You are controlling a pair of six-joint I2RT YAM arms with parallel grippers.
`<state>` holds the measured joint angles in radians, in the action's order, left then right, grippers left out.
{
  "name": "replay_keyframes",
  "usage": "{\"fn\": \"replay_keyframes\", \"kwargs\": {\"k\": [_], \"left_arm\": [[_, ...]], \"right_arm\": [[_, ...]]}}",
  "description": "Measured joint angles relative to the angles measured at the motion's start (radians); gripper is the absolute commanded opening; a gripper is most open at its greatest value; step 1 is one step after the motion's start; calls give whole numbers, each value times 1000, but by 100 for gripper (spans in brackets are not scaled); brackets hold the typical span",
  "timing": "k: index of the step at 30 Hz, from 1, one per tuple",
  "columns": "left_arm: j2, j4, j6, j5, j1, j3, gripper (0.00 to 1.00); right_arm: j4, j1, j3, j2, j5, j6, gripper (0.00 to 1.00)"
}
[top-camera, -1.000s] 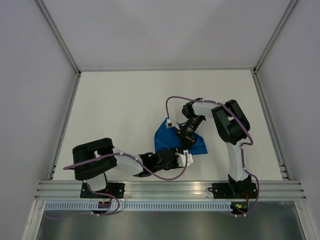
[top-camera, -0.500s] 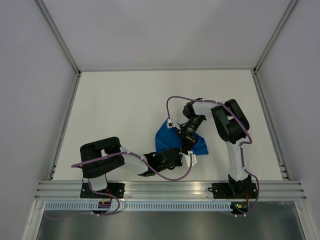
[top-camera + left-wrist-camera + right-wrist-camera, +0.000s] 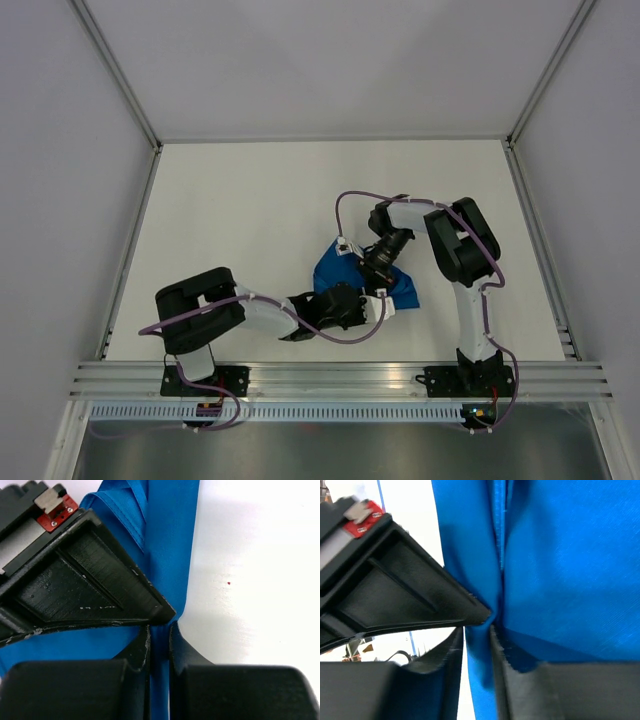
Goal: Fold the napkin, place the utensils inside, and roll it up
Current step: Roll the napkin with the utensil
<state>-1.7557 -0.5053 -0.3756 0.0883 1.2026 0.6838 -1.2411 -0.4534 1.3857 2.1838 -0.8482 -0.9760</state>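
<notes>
The bright blue napkin (image 3: 328, 272) lies bunched in the middle of the white table, between both arms. My left gripper (image 3: 160, 627) is shut on a narrow fold of the napkin (image 3: 170, 540) beside its right edge. In the right wrist view my right gripper (image 3: 477, 630) stands slightly open. A strip of napkin (image 3: 570, 555) hangs between its fingers, with a slit of daylight beside the left finger (image 3: 445, 650). Each wrist view shows the other gripper's black finger meeting the tips from the upper left. The utensils are hidden or out of view.
The white tabletop (image 3: 250, 210) stretches left of and behind the napkin. Grey walls enclose the table on three sides. An aluminium rail (image 3: 340, 378) runs along the near edge. Purple cables (image 3: 350, 200) loop over both arms.
My left gripper has closed onto the napkin's fold after reaching in further to the right. My right gripper's jaws have loosened on the cloth.
</notes>
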Motion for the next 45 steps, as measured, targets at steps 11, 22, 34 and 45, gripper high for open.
{"fn": "replay_keyframes", "kwargs": {"k": [11, 22, 34, 45], "left_arm": [[8, -8, 157, -246, -132, -1, 2], [-39, 53, 311, -580, -307, 56, 2], [-192, 138, 467, -930, -446, 199, 2], [-260, 229, 500, -1033, -462, 286, 2]], "right_arm": [[148, 53, -9, -192, 45, 48, 55], [360, 249, -241, -588, 62, 75, 57], [740, -33, -765, -989, 229, 92, 62], [1035, -267, -866, -921, 456, 136, 54]]}}
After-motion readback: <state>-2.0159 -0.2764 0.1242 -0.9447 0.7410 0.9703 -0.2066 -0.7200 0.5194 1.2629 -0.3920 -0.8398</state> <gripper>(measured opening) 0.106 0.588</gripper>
